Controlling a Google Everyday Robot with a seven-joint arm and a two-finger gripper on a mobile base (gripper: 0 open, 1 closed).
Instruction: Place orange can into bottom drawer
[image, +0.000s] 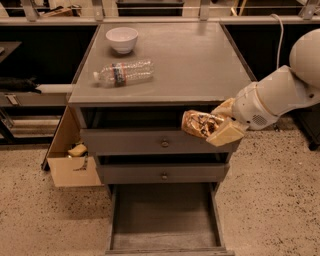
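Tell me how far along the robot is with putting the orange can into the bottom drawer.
Done: the deep grey bottom drawer is pulled open, floor bare, and the shiny orange-gold metal can is off the grey cabinet top. In hand: the gripper clamps the can in front of the right end of the top knobbed drawer. Left: lower it into the open drawer and release.

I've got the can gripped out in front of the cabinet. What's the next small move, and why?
Probably lower the gripper straight down and a little left: it holds the orange can level with the top drawer, while the open bottom drawer lies below, its floor bare.
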